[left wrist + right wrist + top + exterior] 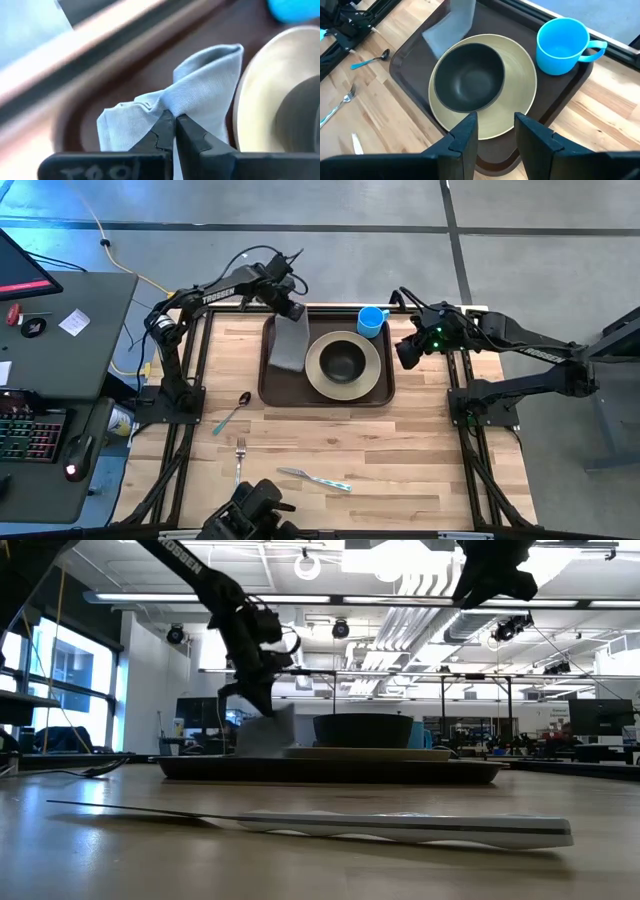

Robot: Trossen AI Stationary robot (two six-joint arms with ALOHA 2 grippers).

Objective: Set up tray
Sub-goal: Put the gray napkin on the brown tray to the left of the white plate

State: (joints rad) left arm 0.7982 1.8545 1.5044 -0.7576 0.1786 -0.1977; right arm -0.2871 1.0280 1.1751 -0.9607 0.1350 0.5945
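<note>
High view: the tray sits at the table's far centre, with the left gripper over its napkin. Low view: the knife lies in front of the tray. Left wrist view: fingers pinch the napkin's fold. Right wrist view: right gripper, fingers spread, hides the plate's near rim.

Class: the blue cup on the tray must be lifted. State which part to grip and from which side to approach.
Grip the blue cup by its rim wall opposite the handle, descending from above. It stands upright and open-topped, with the plate close alongside, so a side approach looks cramped.
</note>
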